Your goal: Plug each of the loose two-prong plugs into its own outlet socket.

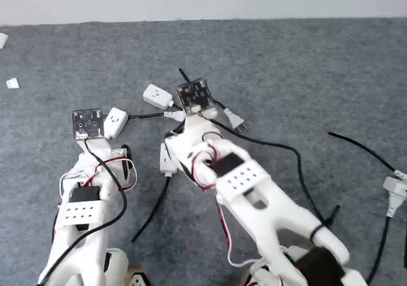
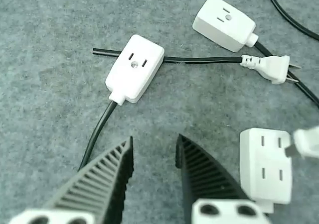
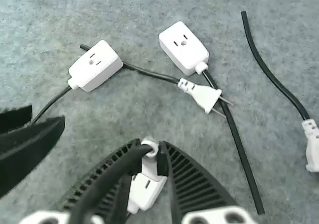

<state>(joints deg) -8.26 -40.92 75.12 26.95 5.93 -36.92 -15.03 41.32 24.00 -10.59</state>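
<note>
**STATUS: RIGHT GRIPPER CLAMPING A PLUG NEAR THE SOCKET BLOCK**

The right gripper is pinching a white two-prong plug on a black cord, with both ribbed black fingers pressing against it. The plug is in the air near one end of a white rectangular socket block that carries two pairs of slots. The prongs are not seated. In the high view the block is lying on the grey carpet between the two arms, just beside the right arm.

The left gripper is hovering low over the carpet with its fingers spread and empty. Near its fingertips a white single-outlet socket on a black cord is lying face up. A second white single-outlet socket is lying farther off. A loose white two-prong plug is resting unplugged near this second socket, its prongs pointing away from the first.

Another loose pale plug is lying on the far side of the right arm. A third loose white plug is lying well apart at the high view's right edge.
</note>
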